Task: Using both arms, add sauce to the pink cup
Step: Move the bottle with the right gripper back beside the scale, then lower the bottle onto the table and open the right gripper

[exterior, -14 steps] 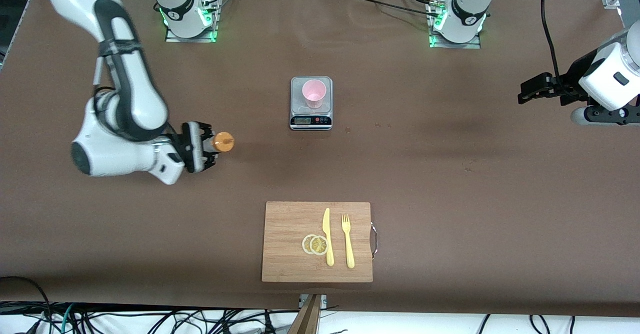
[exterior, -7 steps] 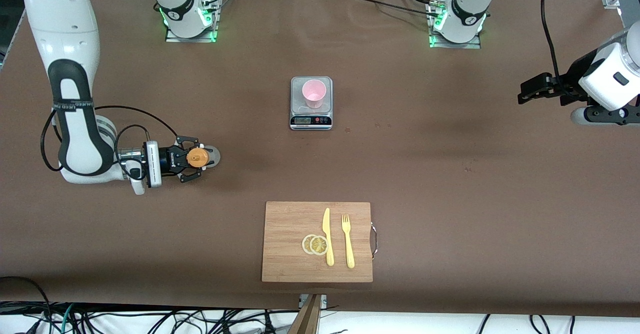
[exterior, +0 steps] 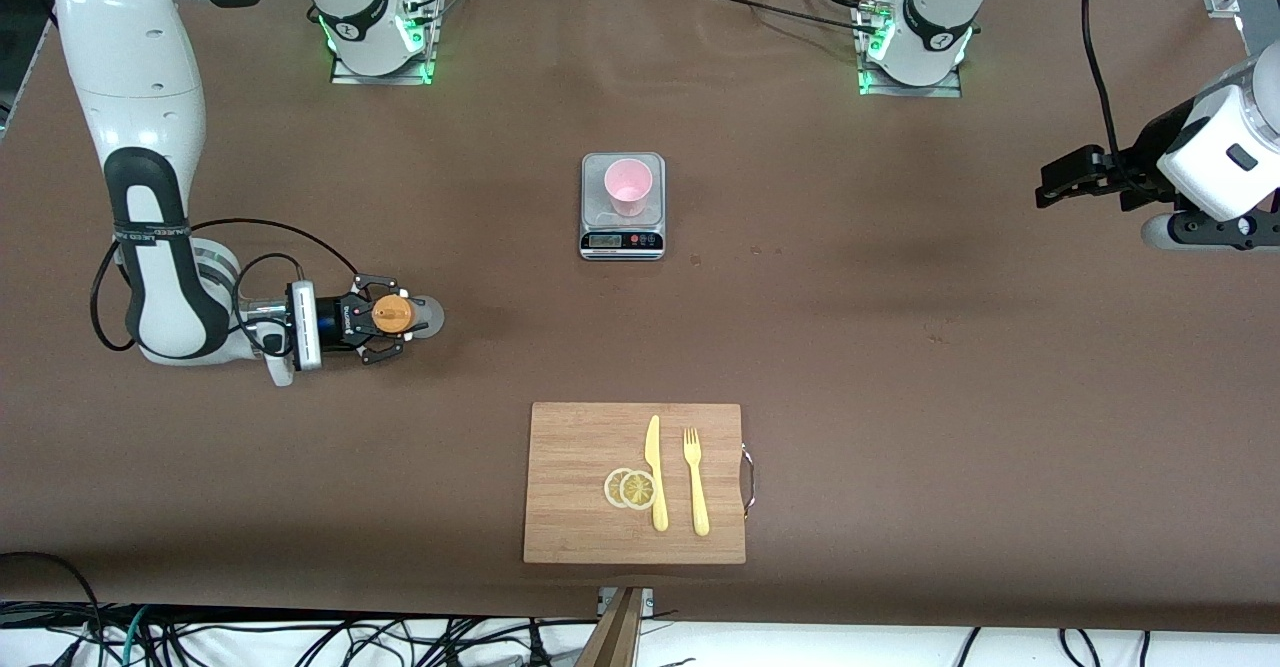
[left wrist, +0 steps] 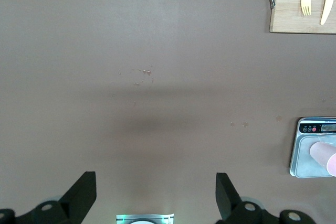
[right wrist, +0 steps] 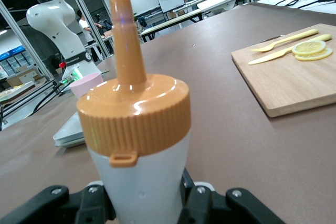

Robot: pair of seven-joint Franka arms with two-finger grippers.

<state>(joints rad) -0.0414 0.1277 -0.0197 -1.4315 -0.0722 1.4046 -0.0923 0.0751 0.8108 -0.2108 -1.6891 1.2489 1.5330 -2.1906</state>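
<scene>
The pink cup [exterior: 628, 187] stands upright on a small kitchen scale [exterior: 622, 242] in the middle of the table. A whitish squeeze bottle [exterior: 424, 316] with an orange nozzle cap [exterior: 392, 315] stands upright, low over the table toward the right arm's end. My right gripper [exterior: 386, 318] is shut on its body, fingers on either side. In the right wrist view the bottle [right wrist: 139, 182] fills the foreground, with the pink cup [right wrist: 86, 85] farther off. My left gripper [exterior: 1050, 179] waits open and empty in the air over the left arm's end; its view shows the cup [left wrist: 325, 153].
A wooden cutting board [exterior: 580, 467] lies near the front edge, carrying a yellow knife [exterior: 655, 472], a yellow fork [exterior: 695, 482] and two lemon slices [exterior: 630, 488]. Both arm bases stand along the table's edge farthest from the front camera.
The right arm has swung round, carrying the bottle a little toward its own end of the table and turning it upright. In the last half second it barely shifted. The left arm has not moved.
</scene>
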